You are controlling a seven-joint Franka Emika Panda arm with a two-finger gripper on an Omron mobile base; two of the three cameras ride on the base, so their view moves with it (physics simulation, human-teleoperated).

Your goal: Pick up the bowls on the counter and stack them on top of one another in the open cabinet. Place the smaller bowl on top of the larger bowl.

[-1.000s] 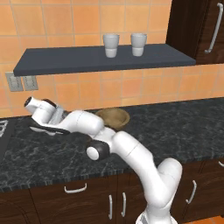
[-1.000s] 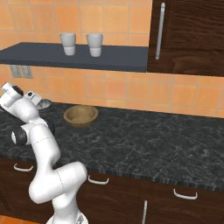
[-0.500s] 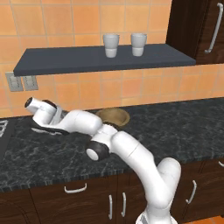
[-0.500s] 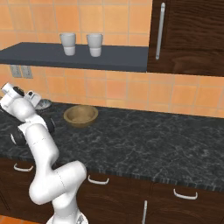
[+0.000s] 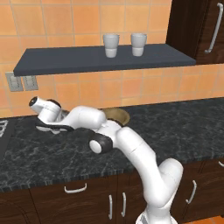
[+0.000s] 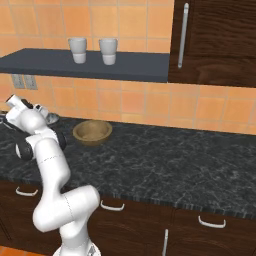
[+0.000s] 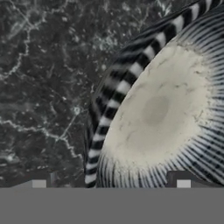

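The smaller bowl [image 7: 153, 113], pale inside with a dark-and-white striped rim, sits close under my hand on the black veined counter [image 7: 39, 65]. My gripper [image 7: 111, 183] is open, one fingertip outside the rim over the counter and the other over the bowl's inside. In the left base view the gripper [image 5: 53, 124] hangs low over that bowl [image 5: 61, 128] at the counter's left. The larger tan bowl [image 6: 92, 131] stands to its right, partly behind my arm [image 5: 117, 114]. Above runs the open slate-grey cabinet shelf [image 5: 87, 60].
Two pale grey cups [image 5: 111, 45] [image 5: 138, 43] stand on the shelf. A tall dark brown cupboard [image 5: 201, 26] with a metal handle closes its right end. Wall outlets [image 5: 22, 82] sit on the tiled wall at the left. My arm crosses the counter's middle.
My hand has eased slightly lower and closer to the small bowl. Both bowls stay where they were.
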